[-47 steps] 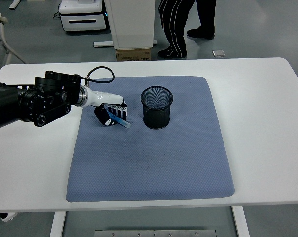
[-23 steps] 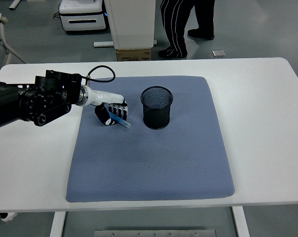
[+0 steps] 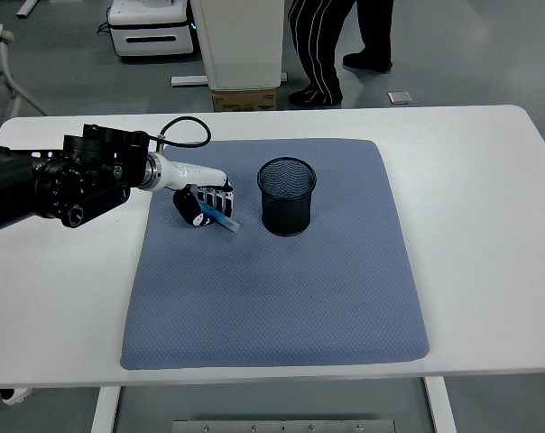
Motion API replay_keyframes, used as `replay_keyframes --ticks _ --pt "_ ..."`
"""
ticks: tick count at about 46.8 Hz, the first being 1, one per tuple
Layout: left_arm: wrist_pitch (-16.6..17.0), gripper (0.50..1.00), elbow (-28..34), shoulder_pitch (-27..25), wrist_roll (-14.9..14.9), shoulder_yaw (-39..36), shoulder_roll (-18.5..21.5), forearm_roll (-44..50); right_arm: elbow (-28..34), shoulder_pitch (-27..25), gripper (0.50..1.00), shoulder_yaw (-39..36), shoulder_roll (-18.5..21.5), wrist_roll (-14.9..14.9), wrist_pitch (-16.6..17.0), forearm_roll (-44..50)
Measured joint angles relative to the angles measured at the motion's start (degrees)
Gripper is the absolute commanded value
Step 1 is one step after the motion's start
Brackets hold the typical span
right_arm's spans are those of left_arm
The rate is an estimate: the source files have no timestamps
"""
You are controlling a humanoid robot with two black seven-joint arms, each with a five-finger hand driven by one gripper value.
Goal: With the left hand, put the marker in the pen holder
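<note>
One arm is all we see at work: the left hand (image 3: pixel 203 205) reaches in from the left edge of the head view, its black forearm crossing the white table (image 3: pixel 489 180) and its white wrist section ending over the far left part of the blue mat (image 3: pixel 281 289). We find its fingers (image 3: pixel 215 196) curled down and clamped on the marker (image 3: pixel 220 219), a blue one that lies at a slant under the hand, with its lower end poking out toward the near right, low over the mat. We cannot tell whether that tip touches the fabric or hangs just above it.

Just to the right of the hand stands the pen holder (image 3: pixel 287 196), a black mesh cup, upright on the far middle of the mat, with its round mouth open upward. We see a narrow strip of bare mat between the marker's tip and the cup's wall, so the two are near each other but apart. The marker is outside the holder.

A black cable (image 3: pixel 184 129) loops up from the wrist and arches over the table's far side. Beyond the table we make out a person's legs (image 3: pixel 322 45) in dark trousers with white stripes, a cardboard box (image 3: pixel 245 99) on the floor and a white machine base (image 3: pixel 151 27) at the top left.
</note>
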State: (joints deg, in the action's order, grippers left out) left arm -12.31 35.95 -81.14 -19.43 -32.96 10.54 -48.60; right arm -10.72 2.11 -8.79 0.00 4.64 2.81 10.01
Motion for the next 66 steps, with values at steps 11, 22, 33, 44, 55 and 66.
replay_keyframes --ticks 11,22,33,44,55,66 --pt "-0.52 0.500 0.00 -1.00 0.00 0.08 0.21 0.73 0.00 0.01 1.000 0.00 0.00 0.00 0.00 0.00" --pt "-0.96 0.500 0.00 -2.03 -0.06 0.46 0.61 1.12 0.00 0.00 1.000 0.00 0.00 0.00 0.00 0.00" --pt "-2.18 0.500 0.00 -3.83 -0.10 0.57 0.96 3.79 0.00 0.00 1.000 0.00 0.00 0.02 0.00 0.02" --pt "-3.64 0.500 0.00 -5.62 -0.10 0.72 1.06 6.88 0.00 0.00 1.000 0.00 0.00 0.05 0.00 0.02" --pt "-4.83 0.500 -0.06 -7.48 -0.09 1.37 1.13 7.91 0.00 0.00 1.000 0.00 0.00 0.04 0.00 0.02" --pt "-5.78 0.500 -0.11 -9.11 -0.09 1.85 1.73 9.90 0.00 0.00 1.000 0.00 0.00 0.02 0.00 0.01"
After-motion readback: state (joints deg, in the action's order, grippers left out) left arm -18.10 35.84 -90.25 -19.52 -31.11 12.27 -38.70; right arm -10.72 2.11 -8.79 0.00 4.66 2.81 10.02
